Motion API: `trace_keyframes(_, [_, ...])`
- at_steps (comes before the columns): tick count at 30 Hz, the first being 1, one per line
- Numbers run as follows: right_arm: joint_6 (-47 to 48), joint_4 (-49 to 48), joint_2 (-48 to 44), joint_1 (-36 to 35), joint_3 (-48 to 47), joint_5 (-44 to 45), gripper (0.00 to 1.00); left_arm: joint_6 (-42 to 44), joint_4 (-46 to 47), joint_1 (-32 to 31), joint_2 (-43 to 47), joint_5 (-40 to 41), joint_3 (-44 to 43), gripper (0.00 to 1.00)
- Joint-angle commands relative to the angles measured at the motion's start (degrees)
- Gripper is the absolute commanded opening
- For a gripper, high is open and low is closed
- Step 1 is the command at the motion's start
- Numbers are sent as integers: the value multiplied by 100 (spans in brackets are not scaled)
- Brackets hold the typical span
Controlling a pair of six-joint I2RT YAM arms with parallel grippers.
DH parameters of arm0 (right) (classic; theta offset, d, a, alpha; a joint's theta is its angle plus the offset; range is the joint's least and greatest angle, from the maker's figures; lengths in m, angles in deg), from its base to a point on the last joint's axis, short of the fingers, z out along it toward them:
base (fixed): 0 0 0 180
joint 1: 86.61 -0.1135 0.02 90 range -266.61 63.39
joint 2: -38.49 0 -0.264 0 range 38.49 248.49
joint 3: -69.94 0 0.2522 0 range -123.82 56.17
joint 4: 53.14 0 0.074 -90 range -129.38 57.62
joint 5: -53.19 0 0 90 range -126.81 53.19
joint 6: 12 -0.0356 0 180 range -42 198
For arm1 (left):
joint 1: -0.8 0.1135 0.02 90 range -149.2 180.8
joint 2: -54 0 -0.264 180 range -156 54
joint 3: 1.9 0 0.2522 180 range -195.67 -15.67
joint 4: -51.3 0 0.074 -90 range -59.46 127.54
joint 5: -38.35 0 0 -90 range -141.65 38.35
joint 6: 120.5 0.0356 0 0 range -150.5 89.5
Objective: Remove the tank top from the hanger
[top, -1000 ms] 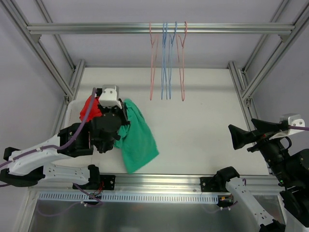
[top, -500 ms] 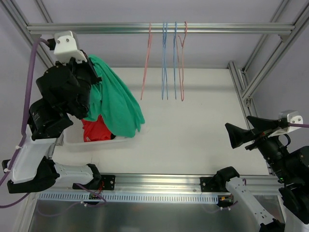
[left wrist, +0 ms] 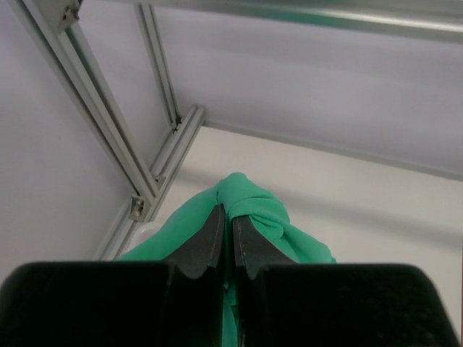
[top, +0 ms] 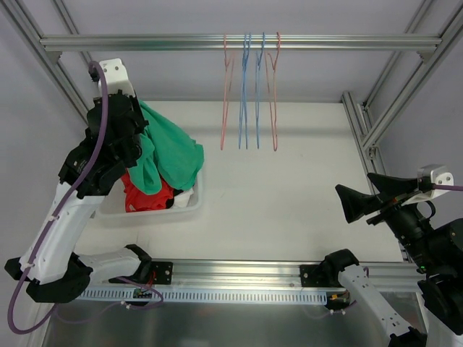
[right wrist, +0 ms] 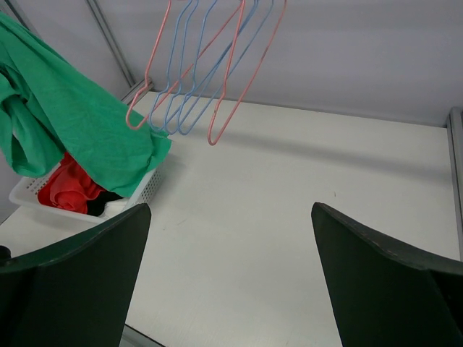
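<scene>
The green tank top hangs from my left gripper, raised at the far left above the white basket. In the left wrist view my left gripper is shut on a bunched fold of the green tank top. The tank top also shows in the right wrist view, draping over the basket. Several empty red and blue hangers hang on the top rail. My right gripper is open and empty at the right, high over the table.
A red garment lies in the basket under the green top, also seen in the right wrist view. Aluminium frame posts stand at both back corners. The hangers dangle over the table's back middle.
My left arm lifted the green tank top off the table, swung it left and up, and now holds it lower over the basket. The hangers sway slightly. The right arm barely moved.
</scene>
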Motion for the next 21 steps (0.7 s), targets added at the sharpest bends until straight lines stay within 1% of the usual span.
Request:
trace_keyframes(1, [-68, -313, 92, -3, -13, -153, 100, -627, 203, 358, 390, -272, 557, 0])
trace_keyframes(4, [-50, -313, 118, 14, -22, -170, 99, -909, 203, 491, 706, -45, 796, 0])
trace_keyframes(6, [-42, -321, 145, 14, -22, -197, 99, -901, 212, 500, 890, 192, 770, 0])
trace_keyframes(14, [-155, -471, 154, 6, 136, -267, 99, -391, 230, 500, 1164, 527, 137, 0])
trace_keyframes(21, [-217, -559, 233, 14, 110, -399, 100, -426, 238, 509, 1392, 449, 462, 0])
